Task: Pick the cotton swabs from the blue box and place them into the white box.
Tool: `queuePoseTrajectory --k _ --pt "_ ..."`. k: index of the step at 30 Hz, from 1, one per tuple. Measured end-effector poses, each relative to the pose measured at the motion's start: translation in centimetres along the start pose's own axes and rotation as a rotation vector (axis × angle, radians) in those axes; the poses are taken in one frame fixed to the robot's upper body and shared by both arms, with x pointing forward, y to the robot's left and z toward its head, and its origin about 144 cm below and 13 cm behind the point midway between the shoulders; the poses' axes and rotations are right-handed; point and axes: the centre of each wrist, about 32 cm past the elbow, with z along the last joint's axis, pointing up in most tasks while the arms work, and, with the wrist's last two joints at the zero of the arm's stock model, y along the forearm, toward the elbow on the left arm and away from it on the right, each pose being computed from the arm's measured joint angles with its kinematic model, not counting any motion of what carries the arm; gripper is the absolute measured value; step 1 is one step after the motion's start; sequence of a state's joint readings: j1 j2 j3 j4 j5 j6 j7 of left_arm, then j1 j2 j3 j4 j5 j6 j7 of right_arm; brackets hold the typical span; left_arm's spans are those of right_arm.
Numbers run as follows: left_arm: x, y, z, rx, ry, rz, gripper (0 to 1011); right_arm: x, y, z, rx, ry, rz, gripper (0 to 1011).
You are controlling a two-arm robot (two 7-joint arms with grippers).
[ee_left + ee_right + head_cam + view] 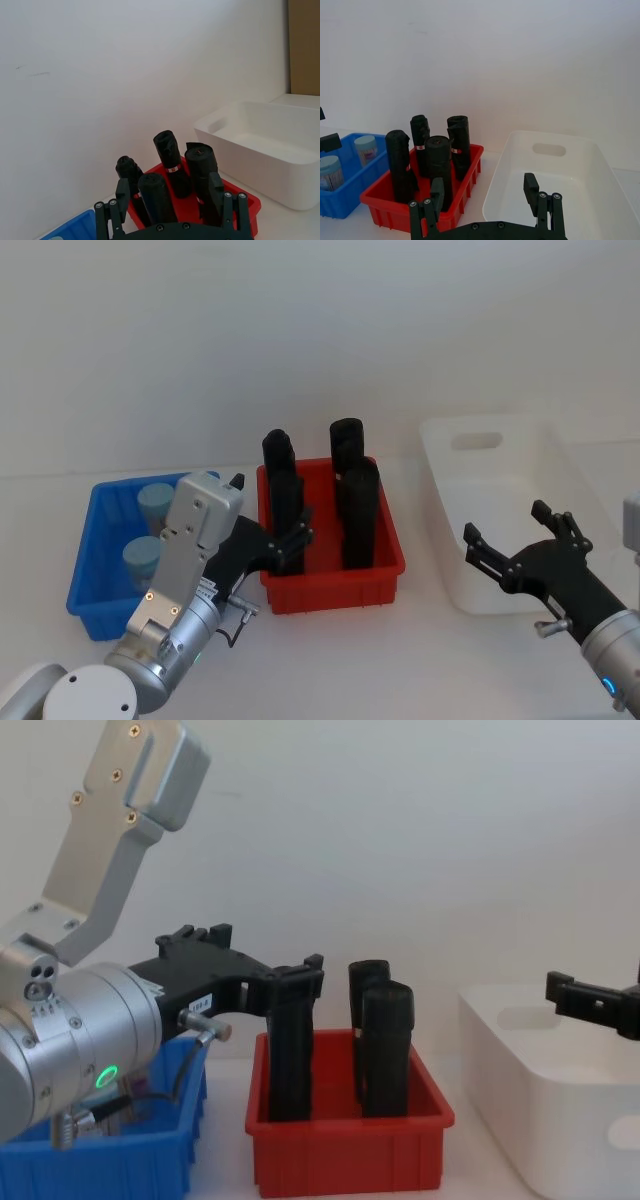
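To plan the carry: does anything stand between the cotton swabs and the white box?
Yes: the red bin with four tall black blocks sits between the blue box holding the cotton swabs and the white box.

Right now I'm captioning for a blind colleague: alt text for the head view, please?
Open grippers hover over three bins: the left gripper between a shallow bright blue plastic bin holding two pale-lidded cotton swab tubs and a red plastic bin of four upright black rolls, the right gripper over the near rim of a large white plastic tub.
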State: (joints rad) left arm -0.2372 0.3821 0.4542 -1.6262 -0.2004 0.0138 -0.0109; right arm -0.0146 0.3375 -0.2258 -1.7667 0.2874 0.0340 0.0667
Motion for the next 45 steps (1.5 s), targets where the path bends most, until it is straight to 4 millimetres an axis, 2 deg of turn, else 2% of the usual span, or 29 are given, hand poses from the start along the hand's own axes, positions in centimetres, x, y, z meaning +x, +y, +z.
queuePoseTrajectory --k 45 --pt "0.00 0.00 0.00 0.000 0.000 0.000 1004 0.00 0.00 0.00 0.000 0.000 0.000 1001"
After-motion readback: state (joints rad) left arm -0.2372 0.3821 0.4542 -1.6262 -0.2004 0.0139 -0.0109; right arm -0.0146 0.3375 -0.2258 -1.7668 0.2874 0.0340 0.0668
